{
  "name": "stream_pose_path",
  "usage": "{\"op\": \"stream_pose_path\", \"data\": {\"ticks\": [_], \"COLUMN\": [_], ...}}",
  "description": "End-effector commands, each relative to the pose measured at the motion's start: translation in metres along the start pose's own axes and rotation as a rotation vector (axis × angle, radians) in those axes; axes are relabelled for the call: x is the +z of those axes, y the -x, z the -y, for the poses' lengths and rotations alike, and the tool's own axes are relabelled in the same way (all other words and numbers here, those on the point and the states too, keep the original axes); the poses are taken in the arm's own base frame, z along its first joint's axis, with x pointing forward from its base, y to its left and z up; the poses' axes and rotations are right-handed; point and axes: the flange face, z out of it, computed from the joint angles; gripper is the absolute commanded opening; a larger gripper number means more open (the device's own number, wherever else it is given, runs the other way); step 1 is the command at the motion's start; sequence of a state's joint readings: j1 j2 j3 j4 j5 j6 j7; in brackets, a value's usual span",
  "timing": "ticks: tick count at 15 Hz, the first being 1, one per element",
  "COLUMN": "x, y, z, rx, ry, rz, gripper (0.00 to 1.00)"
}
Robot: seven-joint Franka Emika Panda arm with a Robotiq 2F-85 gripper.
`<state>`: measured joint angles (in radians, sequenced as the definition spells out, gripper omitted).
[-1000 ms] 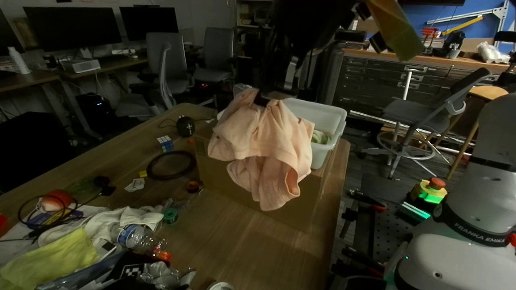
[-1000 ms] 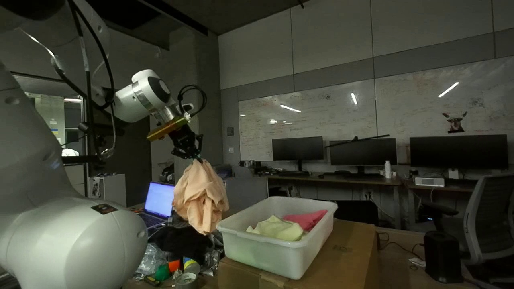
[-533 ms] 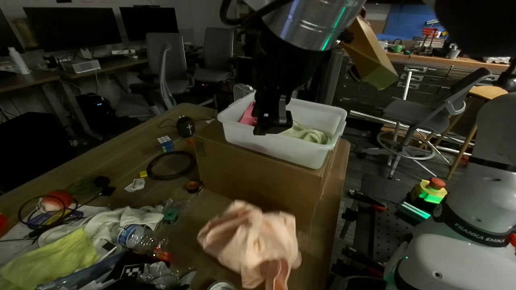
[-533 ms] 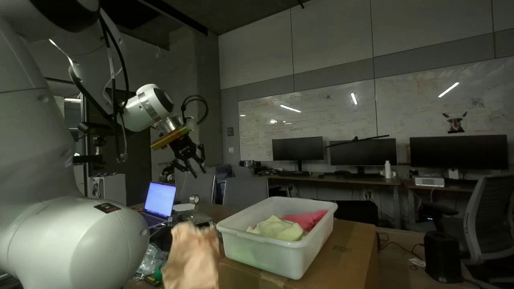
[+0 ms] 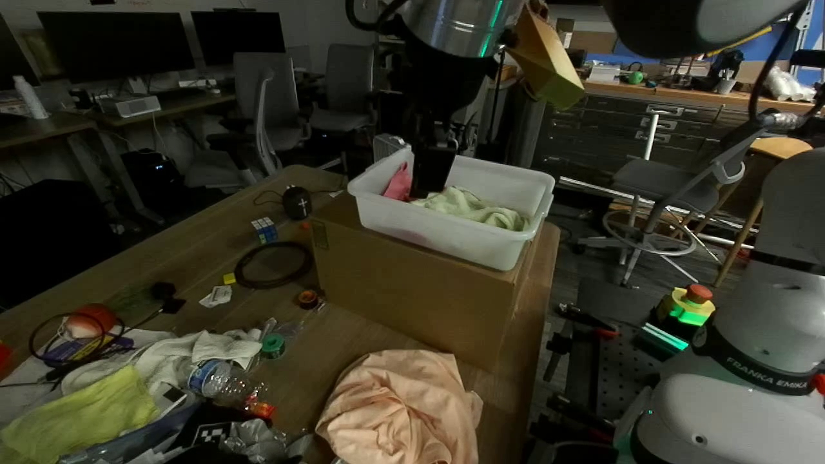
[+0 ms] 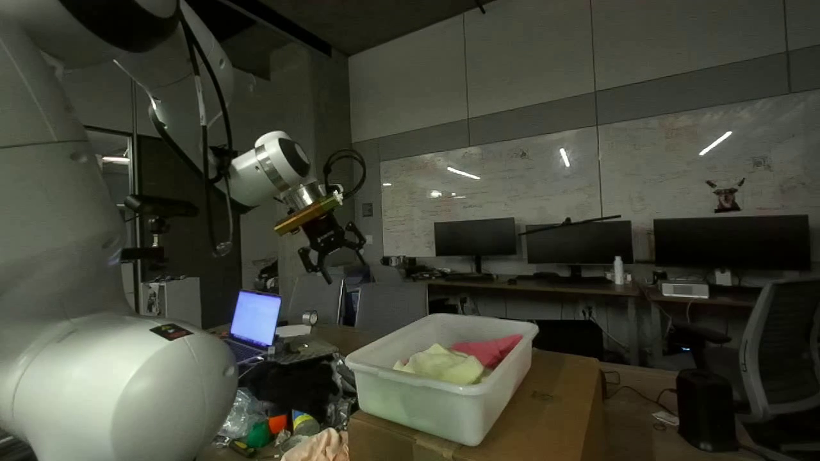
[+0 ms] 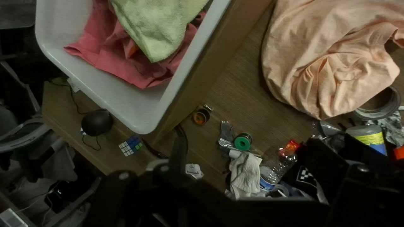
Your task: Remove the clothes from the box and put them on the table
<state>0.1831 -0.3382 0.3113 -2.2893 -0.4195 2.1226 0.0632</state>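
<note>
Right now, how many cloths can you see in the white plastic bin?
2: the pale green towel, lying partly over the pink cloth. I can't tell what the small orange patch by the towel's edge is; more may be hidden underneath.

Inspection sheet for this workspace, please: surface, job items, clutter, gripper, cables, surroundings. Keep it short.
Surface: wooden table, bearing a cardboard box.
Job items: white bin on the cardboard box; inside it, green cloth lies partly over pink cloth. Peach cloth lies crumpled on the wooden table.
Clutter: plastic bottle, yellow cloth, puzzle cube, all on the table.
Gripper: open, up in the air; in its grip, nothing seen.
Cables: black cable looped by the robot arm; black ring on the table, possibly coiled cable.
Surroundings: laptop, monitors, office chair.
</note>
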Motion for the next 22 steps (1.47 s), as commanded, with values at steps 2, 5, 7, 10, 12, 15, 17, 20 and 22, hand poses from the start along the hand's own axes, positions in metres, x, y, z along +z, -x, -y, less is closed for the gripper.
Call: {"op": "stream_pose_path", "data": {"ticks": [2,5,7,10,12,15,17,20,22], "x": [-0.004,0.01,0.027,0.06,0.081,0.103,0.117,0.138,0.149], "y": [0.023,0.041,0.055,0.075,0.085,0.093,0.097,0.102,0.103], "z": [-0.034,-0.05,-0.059,-0.081,-0.099,-0.129,-0.145,-0.164,-0.172], "rx": [0.123,0.218,0.282,0.362,0.412,0.476,0.515,0.569,0.604], "ry": [-0.07,-0.125,-0.143,-0.14,-0.14,-0.153,-0.177,-0.225,-0.271], "rz": [-0.01,0.014,0.046,0.107,0.138,0.148,0.158,0.177,0.19], "gripper": [1.0,1.0,1.0,1.0,1.0,1.0,1.0,1.0,1.0]}}
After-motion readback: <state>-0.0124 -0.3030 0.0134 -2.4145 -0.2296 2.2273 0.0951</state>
